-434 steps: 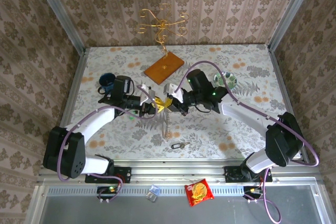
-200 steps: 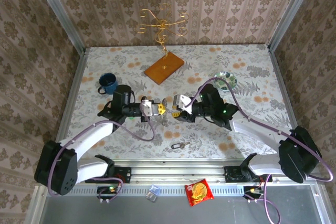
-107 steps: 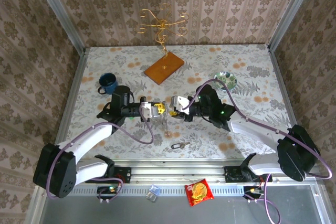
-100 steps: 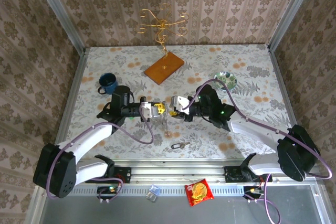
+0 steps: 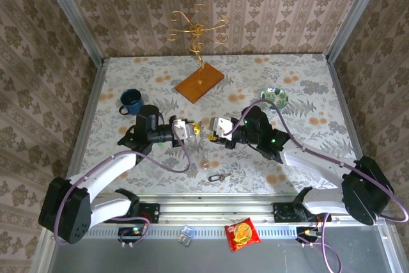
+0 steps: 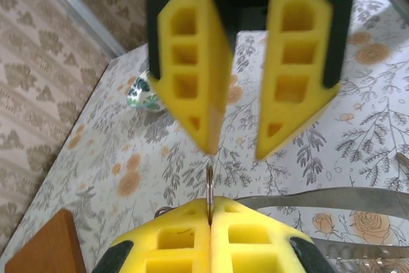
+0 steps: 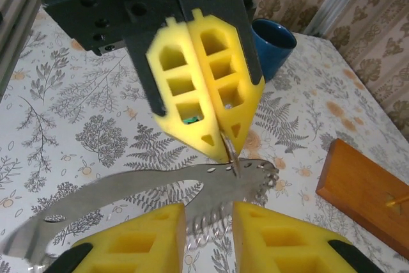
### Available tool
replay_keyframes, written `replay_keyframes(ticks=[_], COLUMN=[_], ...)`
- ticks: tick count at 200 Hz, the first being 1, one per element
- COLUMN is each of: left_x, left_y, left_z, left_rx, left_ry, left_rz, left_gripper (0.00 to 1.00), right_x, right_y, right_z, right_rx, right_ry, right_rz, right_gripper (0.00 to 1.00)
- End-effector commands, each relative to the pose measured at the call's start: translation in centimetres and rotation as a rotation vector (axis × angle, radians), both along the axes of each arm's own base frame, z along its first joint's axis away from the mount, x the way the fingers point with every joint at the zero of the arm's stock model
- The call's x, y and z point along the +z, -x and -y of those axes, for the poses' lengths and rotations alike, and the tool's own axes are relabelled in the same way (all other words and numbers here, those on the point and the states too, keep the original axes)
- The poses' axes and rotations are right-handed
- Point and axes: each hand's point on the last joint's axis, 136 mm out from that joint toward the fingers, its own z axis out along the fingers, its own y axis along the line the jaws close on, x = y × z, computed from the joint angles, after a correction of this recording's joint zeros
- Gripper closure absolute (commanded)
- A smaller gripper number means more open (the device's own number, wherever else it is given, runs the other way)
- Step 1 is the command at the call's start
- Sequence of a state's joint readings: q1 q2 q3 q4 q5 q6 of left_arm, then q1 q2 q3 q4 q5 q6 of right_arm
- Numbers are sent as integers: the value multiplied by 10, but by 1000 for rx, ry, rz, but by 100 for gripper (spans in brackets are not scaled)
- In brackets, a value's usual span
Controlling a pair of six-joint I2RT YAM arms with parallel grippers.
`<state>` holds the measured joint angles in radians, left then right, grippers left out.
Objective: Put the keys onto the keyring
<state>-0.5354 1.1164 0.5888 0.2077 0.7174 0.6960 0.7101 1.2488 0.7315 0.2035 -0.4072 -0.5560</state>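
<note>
My left gripper (image 5: pixel 193 130) is shut on the edge of the thin silvery keyring (image 6: pixel 209 183), which stands edge-on between its yellow pads (image 6: pixel 255 234). A flat silvery metal piece (image 7: pixel 192 190) with small holes and a short chain hangs from the ring. It drops toward the table as a thin line (image 5: pixel 203 151). My right gripper (image 5: pixel 214 131) faces the left one, open, its fingers (image 7: pixel 134 247) short of the chain, with nothing between them. The silvery key with a dark head (image 5: pixel 218 176) lies on the table near the front edge. The green-headed key is hidden.
A gold wire stand (image 5: pixel 198 30) on a wooden base (image 5: pixel 199 82) stands at the back. A blue mug (image 5: pixel 131 100) sits at the left, a green-patterned bowl (image 5: pixel 275 98) at the right. A red snack packet (image 5: pixel 242 233) lies on the ledge in front of the table.
Since the earliest frame both grippers have moved only a little, still facing each other. In the last half second they barely shift. The left gripper keeps the ring.
</note>
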Motion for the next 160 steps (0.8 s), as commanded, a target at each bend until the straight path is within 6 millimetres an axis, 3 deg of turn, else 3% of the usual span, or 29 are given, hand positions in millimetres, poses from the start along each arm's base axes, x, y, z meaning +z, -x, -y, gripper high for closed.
replay_keyframes(ticks=[1,28,72,95,129,133,160], left_x=[15,12,17,25,32,31,42], left_y=[-16,-14,-26,-27,-22,-21,-16], left_z=[-4,-5,-15,-22,-24,-24,-31], left_rx=[201,322,592,724,898,917,1062], left_ry=[26,-13,-17,12,83,85,107], left_rz=[-132,-255,-495,-670,-997,-1036,-1210], left_gripper=[100,100,100,100,100,100,100], right_x=[7,12,9,4,10,2,2], right_y=[12,26,36,25,6,3,-9], right_z=[6,0,-30,-37,-49,-52,-56], right_rx=[-7,32,55,-6,-88,-99,-142], right_ry=[-27,-84,-152,-212,-293,-283,-315], right_rz=[-46,-132,-321,-294,-190,-193,-132], right_gripper=[74,77,79,84,82,82,81])
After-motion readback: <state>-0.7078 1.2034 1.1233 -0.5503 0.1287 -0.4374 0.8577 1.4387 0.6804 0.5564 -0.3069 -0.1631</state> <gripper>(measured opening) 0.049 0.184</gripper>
